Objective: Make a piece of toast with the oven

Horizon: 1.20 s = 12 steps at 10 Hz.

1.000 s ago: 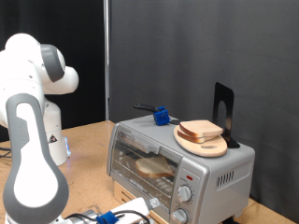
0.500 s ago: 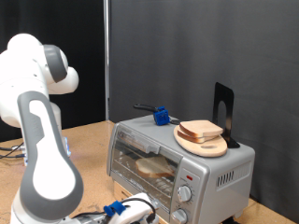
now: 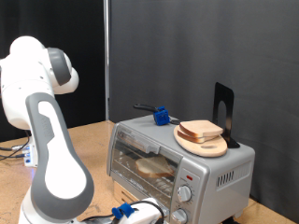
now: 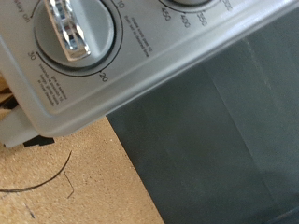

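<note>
Oven (image 3: 182,161): silver toaster oven, right of centre on the counter (image 3: 89,140), door shut.
Toast (image 3: 155,167): one slice inside on the rack, seen through the glass.
Second slice (image 3: 201,130): on a round wooden plate (image 3: 202,145) atop the oven.
Knob (image 4: 75,33): upper left in the wrist view, close up.
Pincer (image 3: 140,213): low, near the oven's front panel; spread cannot be told.

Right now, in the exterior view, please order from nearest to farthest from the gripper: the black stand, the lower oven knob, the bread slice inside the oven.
Gripper, low before the oven:
1. Lower knob, right panel.
2. Bread slice, inside on the rack.
3. Black stand, on top, at the back.
</note>
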### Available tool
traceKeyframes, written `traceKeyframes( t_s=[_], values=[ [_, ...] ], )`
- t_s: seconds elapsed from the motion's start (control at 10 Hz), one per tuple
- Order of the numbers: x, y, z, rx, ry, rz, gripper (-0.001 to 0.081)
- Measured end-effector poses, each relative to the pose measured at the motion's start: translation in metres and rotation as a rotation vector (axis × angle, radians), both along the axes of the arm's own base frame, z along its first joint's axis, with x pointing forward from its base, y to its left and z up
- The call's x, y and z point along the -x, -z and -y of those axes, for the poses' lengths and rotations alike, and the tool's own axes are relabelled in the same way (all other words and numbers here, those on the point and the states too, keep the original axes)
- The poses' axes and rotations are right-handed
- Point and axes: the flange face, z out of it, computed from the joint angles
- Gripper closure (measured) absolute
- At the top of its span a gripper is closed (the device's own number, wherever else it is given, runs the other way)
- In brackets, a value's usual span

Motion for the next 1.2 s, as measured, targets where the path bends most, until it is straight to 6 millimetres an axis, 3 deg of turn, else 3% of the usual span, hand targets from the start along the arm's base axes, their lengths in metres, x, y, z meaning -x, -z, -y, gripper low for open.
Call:
traceKeyframes(
  t_s=[0.3,0.7,1.2],
  values=[
    [0.004,-0.002,-0.005,-0.014,-0.059,0.131,0.0124],
    [0.001,0.000,-0.010,-0.022,-0.019,0.092,0.0124],
    [0.001,0.002,-0.024,-0.008,-0.061,0.203,0.0124]
  ],
)
